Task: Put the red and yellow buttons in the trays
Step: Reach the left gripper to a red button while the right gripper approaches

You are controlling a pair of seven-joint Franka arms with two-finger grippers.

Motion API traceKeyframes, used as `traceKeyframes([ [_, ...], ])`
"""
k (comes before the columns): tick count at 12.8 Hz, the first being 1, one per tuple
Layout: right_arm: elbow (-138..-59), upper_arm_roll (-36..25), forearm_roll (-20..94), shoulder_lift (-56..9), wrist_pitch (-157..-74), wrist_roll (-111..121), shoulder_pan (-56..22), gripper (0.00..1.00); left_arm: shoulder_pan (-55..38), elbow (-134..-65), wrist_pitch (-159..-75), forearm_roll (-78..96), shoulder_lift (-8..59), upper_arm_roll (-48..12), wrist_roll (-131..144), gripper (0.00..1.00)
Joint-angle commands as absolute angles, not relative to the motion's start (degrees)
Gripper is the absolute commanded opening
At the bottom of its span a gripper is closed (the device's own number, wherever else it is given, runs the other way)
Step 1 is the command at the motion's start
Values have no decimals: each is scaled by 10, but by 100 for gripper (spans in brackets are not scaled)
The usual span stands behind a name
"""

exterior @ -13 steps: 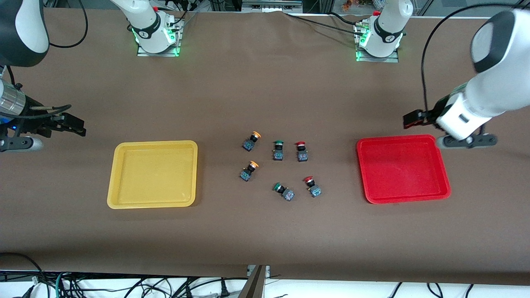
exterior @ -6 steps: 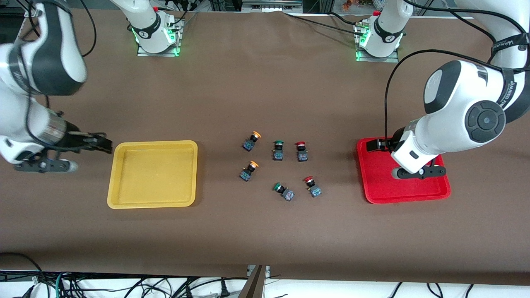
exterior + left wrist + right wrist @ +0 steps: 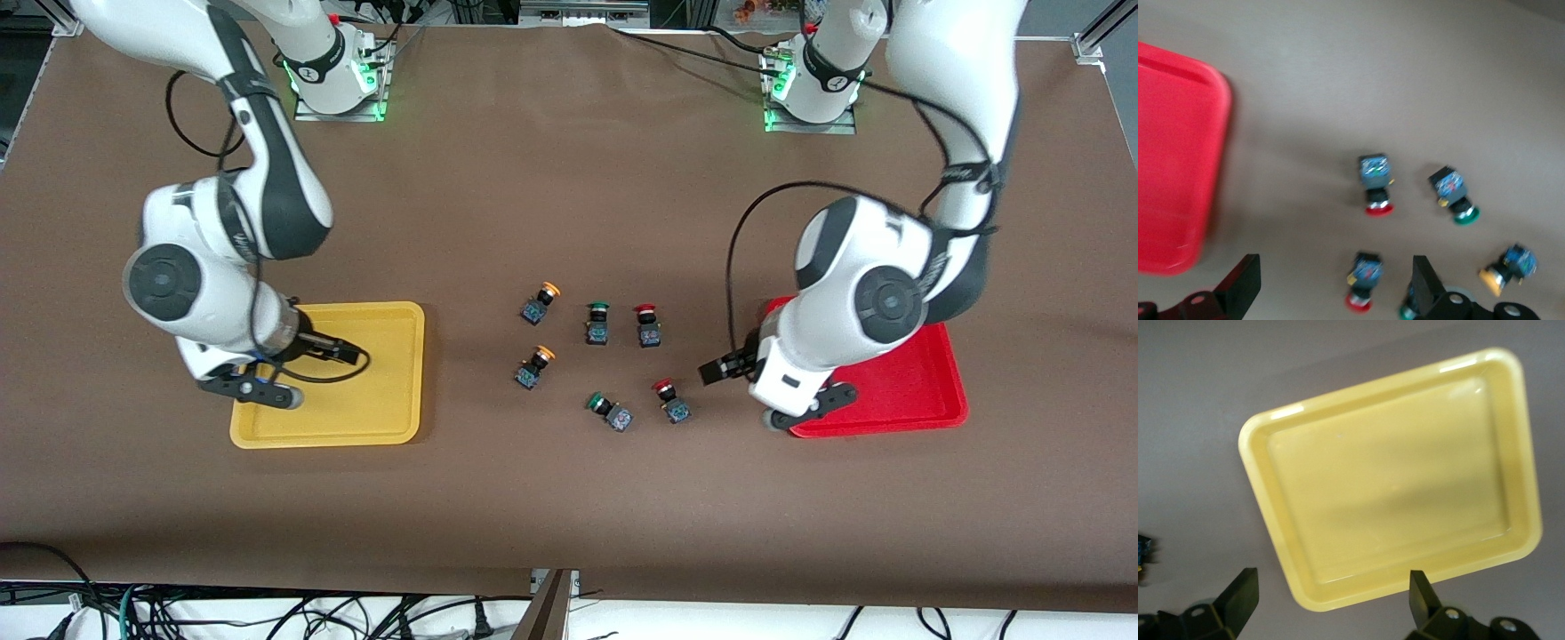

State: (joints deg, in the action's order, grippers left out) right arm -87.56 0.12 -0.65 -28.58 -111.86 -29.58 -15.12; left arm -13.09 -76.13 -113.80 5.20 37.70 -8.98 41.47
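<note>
Both arms reaching in from the ends of the bench [image 3: 569,498]; six buttons lie loose at mid-bench between the two trays, none yet in a tray. Left gripper [image 3: 722,370], fingers spread and empty, hangs over the inner edge of the red tray [image 3: 925,391]; the two red buttons [image 3: 648,325] lie just toward the bench middle from it, the nearer-camera one [image 3: 672,402] closest, tipped on its side with its cap pointing away from the front camera. Right gripper [image 3: 348,353], likewise spread and empty, hangs over the yellow tray [image 3: 329,436]; the two yellow buttons [image 3: 532,366] lie well apart from it, toward the middle; green buttons [image 3: 597,322] sit between the colours. Judgement: the left arm is nearer its target.
</note>
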Motion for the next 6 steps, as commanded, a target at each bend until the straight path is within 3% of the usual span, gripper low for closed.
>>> traceKeyframes([
  [1,-867,-1,-7,-301,-1117,-361,-183,100,-142,-726,-1198,58,443,-85,459,100],
  [6,-919,-1,-8,-319,-1181,-507,-259,100,-176,-726,-1283,54,514,-81,491,100],
])
